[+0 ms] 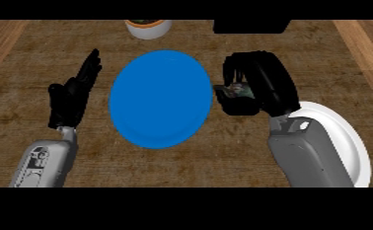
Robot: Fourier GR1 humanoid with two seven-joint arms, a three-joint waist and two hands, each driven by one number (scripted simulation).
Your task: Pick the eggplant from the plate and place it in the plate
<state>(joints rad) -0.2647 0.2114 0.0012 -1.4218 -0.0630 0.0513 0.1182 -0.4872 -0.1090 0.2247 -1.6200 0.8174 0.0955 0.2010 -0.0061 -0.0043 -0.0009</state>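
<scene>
Two plates share the broad brown wooden counter (182, 167), and the grain of the wood runs across from side to side. Biggest of them is the round blue plate (160, 98) in the middle, flat on the wood with nothing on it. Lower right sits the round white plate (344, 130); only its outer curve shows, because the grey right forearm (306, 152) lies across it and hides the rest.

At the end of that forearm the black right hand (264, 78) is curled over, fingers and thumb wrapped round a small dark eggplant (239, 91). Only a sliver of the eggplant peeks out between them, dark with a greenish bit. Hand and eggplant are over the bare strip of wood between the two plates, just beside the blue plate's right rim and clear of the white one. Whether the eggplant is lifted off the counter or touching it, I cannot tell from here.

On the other side, the black left hand (73, 95) rests left of the blue plate, fingers straight and pointing up the counter, holding nothing, with its grey left forearm (44, 162) coming in from the lower edge.

Along the far edge a flat black block (251, 25) sits beyond the right hand, and a small white cup (148, 29) with something brownish inside stands just past the blue plate's top rim. Neither is close to the hands.
</scene>
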